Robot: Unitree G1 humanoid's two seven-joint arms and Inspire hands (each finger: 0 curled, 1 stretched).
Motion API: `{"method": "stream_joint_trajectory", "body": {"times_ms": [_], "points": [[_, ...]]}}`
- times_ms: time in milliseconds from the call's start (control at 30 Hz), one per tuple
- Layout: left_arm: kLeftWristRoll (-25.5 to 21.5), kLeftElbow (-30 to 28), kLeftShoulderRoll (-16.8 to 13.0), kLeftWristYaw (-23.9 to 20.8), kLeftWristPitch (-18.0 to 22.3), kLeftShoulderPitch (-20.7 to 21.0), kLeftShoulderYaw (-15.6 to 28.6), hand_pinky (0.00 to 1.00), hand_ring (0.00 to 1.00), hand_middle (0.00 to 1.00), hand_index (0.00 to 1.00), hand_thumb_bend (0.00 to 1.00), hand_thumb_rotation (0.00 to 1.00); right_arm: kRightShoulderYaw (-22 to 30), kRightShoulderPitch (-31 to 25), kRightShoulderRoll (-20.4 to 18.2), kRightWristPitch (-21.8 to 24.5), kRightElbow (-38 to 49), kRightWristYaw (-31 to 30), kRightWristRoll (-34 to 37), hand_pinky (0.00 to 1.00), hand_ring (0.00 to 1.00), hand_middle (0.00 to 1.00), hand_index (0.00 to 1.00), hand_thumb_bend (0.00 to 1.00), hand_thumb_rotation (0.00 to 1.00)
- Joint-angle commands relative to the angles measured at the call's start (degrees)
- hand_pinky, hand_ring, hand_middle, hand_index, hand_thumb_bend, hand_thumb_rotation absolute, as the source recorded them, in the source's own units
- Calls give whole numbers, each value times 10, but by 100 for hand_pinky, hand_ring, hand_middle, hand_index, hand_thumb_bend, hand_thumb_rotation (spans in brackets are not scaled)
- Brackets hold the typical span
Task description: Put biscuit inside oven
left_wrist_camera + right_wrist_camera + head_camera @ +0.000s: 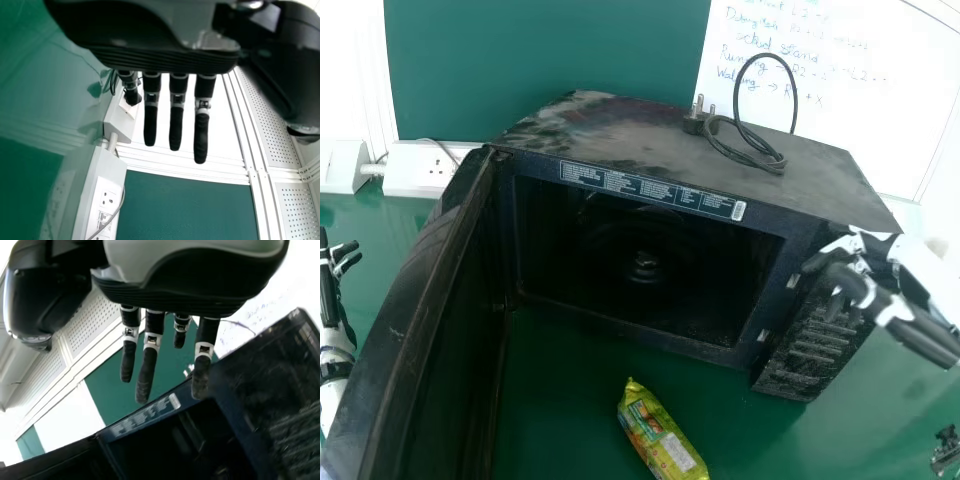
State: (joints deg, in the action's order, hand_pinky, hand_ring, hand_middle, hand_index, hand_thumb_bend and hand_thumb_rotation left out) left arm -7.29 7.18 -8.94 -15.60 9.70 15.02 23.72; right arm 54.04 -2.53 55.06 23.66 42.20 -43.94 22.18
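The oven point(620, 140) has its door point(405, 310) swung wide, so the opening part of the job looks done and the step in hand is, I judge, fetching the biscuit point(663, 435). That lies in its wrapper on the tabletop point(860, 440), in front of the oven's open mouth and a little aslant to it. The right hand point(146, 370) is at the oven's right front corner, by the control panel point(817, 345), empty, its fingers long and spread wide; whether it touches the oven I cannot tell. The left hand point(176, 120), also empty with straight fingers, is to the left of the oven, beyond the door. The right seems better placed, since the door stands between the left and the biscuit. Next it would need to clear the oven's corner, come down over the wrapper and close round it lightly, then lift and carry it in without catching the frame.
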Motion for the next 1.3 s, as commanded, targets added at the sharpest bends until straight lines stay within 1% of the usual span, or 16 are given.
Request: {"method": "stream_joint_trajectory", "body": {"times_ms": [0, 100, 200, 333, 433, 500, 533, 567, 633, 767, 867, 933, 1033, 1133, 1200, 1267], "points": [[4, -1, -4, 0, 4, -5, 3, 72, 69, 70, 50, 50, 4, -2, -9, 17, 10, 20, 8, -21, 32, 34, 38, 65, 90, 32], [5, -2, -4, -1, 3, -5, 2, 72, 69, 70, 50, 50, 4, -11, -11, 25, -19, 19, -7, -46, 28, 31, 37, 66, 87, 27], [3, -3, -3, -2, 3, -4, 3, 72, 69, 70, 50, 50, 4, -21, -8, 22, -29, 19, -13, -43, 25, 30, 39, 63, 88, 32], [5, -7, -2, -3, -1, -6, 1, 72, 69, 70, 50, 50, 4, -42, -4, 29, -35, 17, -19, -49, 30, 36, 45, 63, 93, 35], [1, -6, 0, -2, 0, -4, 3, 72, 69, 70, 50, 50, 4, -57, 0, 24, -76, 4, -26, -59, 27, 35, 44, 63, 98, 49], [1, -8, 1, -3, 0, -5, 2, 72, 68, 70, 50, 50, 4, -67, 4, 15, -103, -11, -35, -47, 30, 40, 49, 66, 100, 55], [0, -9, 2, -3, -1, -5, 2, 72, 69, 70, 50, 50, 4, -72, 4, 13, -110, -15, -36, -43, 31, 43, 52, 66, 100, 55], [0, -10, 2, -3, -1, -5, 1, 72, 68, 70, 50, 50, 4, -77, 3, 14, -121, -19, -39, -47, 28, 38, 49, 66, 100, 54], [-1, -10, 2, -2, 0, -5, 1, 72, 69, 70, 50, 50, 4, -77, -3, 33, -114, -29, -64, -35, 30, 41, 52, 70, 100, 58], [2, -9, 1, -4, -2, -5, 0, 72, 69, 70, 50, 50, 4, -89, -7, 64, -131, -16, -68, -107, 35, 49, 58, 73, 100, 72], [6, -9, 0, -4, 0, -6, -1, 72, 69, 71, 50, 50, 4, -93, -3, 77, -101, 1, -78, -104, 39, 56, 64, 74, 100, 71], [7, -9, -1, -4, -1, -6, -2, 72, 70, 71, 50, 50, 5, -98, -4, 73, -107, 3, -76, -113, 42, 59, 67, 76, 100, 68], [10, -9, 0, -7, -2, -6, -2, 72, 70, 70, 50, 50, 5, -110, -4, 60, -135, 1, -69, -133, 33, 48, 56, 75, 100, 65], [9, -9, 3, -9, -3, -4, -2, 72, 69, 70, 50, 50, 4, -121, -10, 30, -162, -4, -51, -149, 32, 47, 55, 73, 100, 61], [11, -9, 4, -10, -2, -5, -4, 72, 69, 70, 50, 50, 4, -127, -20, 43, -163, 6, -52, -192, 36, 52, 59, 74, 100, 64], [12, -12, 6, -11, -2, -6, -7, 72, 69, 70, 50, 50, 4, -134, -15, 85, -119, 27, -75, -218, 42, 60, 65, 76, 100, 65]]}}
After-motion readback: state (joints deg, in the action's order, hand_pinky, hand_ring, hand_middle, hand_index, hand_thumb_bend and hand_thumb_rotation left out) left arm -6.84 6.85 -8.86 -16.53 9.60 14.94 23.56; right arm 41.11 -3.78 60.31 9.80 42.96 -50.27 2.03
